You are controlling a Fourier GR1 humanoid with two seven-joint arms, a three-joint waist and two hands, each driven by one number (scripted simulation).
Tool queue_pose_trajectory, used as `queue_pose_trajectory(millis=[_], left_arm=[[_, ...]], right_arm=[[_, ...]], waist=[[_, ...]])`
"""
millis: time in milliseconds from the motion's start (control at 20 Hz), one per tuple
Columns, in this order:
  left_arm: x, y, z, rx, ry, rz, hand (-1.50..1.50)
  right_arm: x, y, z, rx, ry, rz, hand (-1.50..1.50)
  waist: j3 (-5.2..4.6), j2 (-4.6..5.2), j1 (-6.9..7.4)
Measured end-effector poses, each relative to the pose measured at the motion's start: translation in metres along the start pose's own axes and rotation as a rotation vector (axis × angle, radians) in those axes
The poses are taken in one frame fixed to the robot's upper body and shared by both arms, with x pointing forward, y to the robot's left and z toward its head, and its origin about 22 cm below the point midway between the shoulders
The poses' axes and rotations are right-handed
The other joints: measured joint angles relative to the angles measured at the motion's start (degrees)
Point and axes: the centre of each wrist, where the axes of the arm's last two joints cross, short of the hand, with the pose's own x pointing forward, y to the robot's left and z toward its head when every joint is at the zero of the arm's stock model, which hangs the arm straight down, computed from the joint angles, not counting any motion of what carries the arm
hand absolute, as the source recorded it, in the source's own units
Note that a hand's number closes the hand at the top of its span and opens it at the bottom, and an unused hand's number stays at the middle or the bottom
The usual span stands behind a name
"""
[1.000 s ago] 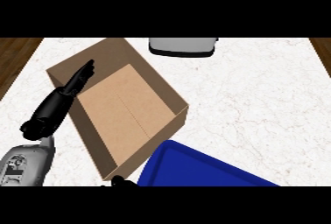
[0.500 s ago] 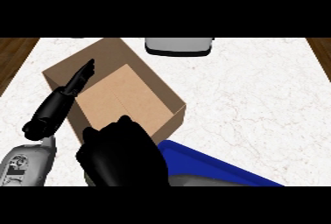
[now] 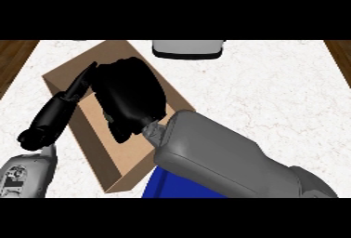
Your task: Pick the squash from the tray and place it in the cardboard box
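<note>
The open cardboard box [image 3: 96, 132] lies slantwise on the white counter at the left. My right hand [image 3: 130, 95] hangs over the middle of the box with its back toward me, fingers curled downward as if round something that it hides. The squash itself shows nowhere. The grey right forearm [image 3: 219, 155] crosses the box's near corner. Only a sliver of the blue tray [image 3: 161, 187] peeks out under that forearm at the bottom. My left hand [image 3: 58, 114] rests open along the box's left wall, fingers straight and pointing up.
A grey appliance [image 3: 188, 48] stands at the counter's far edge, just behind the box. The white marble counter [image 3: 274, 88] stretches to the right. Dark wood floor [image 3: 14, 56] shows beyond the counter's left and right edges.
My right hand has come up from the tray at the bottom and moved forward over the box. The view has shifted a little. The left hand has stayed put.
</note>
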Motion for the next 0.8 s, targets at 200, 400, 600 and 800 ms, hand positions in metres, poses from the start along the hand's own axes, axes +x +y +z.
queue_pose_trajectory(millis=[200, 400, 600, 800], left_arm=[[-0.002, 0.001, 0.002, 0.004, 0.0, -0.002, 0.0], [0.001, 0.001, 0.0, -0.001, 0.004, 0.008, 0.0], [0.003, -0.002, -0.001, 0.008, 0.002, -0.003, 0.0], [0.001, -0.001, -0.002, 0.005, 0.0, 0.008, 0.0]], right_arm=[[-0.028, 0.003, -0.018, 0.171, 0.054, 0.043, 1.5], [-0.056, 0.003, -0.037, 0.297, 0.078, 0.069, 1.5], [-0.078, 0.008, -0.047, 0.419, 0.1, 0.104, -1.5], [-0.093, 0.014, -0.05, 0.533, 0.052, 0.076, -1.5]], waist=[[0.08, 0.05, -0.35], [0.02, 0.17, -0.31], [0.06, 0.0, -0.32], [0.06, -0.18, -0.39]])
